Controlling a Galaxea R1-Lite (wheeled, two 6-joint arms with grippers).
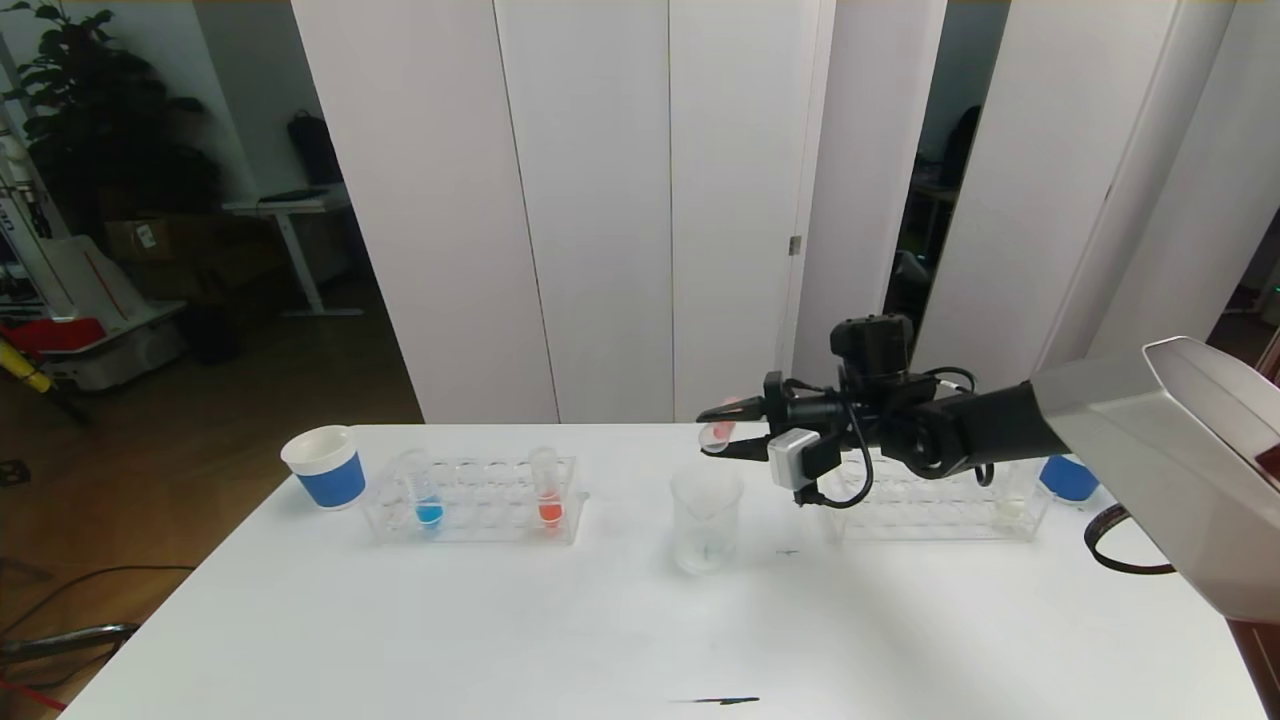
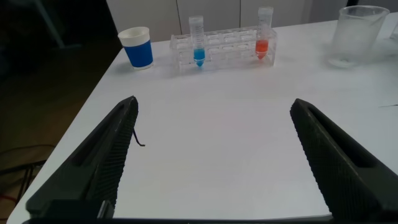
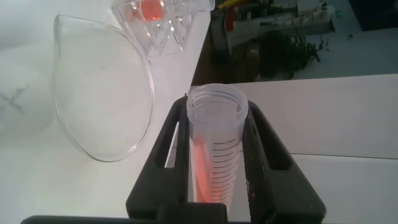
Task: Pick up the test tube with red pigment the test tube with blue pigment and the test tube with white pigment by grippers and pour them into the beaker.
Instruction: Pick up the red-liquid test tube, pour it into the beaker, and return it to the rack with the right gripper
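Note:
My right gripper point(image 1: 708, 432) is shut on a test tube with red pigment point(image 1: 718, 434), which lies tipped over sideways just above the clear beaker point(image 1: 706, 520). In the right wrist view the tube point(image 3: 214, 149) sits between the fingers, red pigment streaked along its wall, its open mouth near the beaker rim point(image 3: 102, 99). The test tube with blue pigment point(image 1: 428, 497) and another red tube point(image 1: 548, 492) stand in the left rack point(image 1: 470, 505). The test tube with white pigment point(image 1: 1012, 503) stands in the right rack point(image 1: 930, 512). My left gripper point(image 2: 214, 102) hangs open over bare table.
A blue-banded paper cup point(image 1: 325, 466) stands left of the left rack and another point(image 1: 1068, 478) right of the right rack. The right arm reaches over the right rack. A dark mark point(image 1: 722, 701) lies near the table's front edge.

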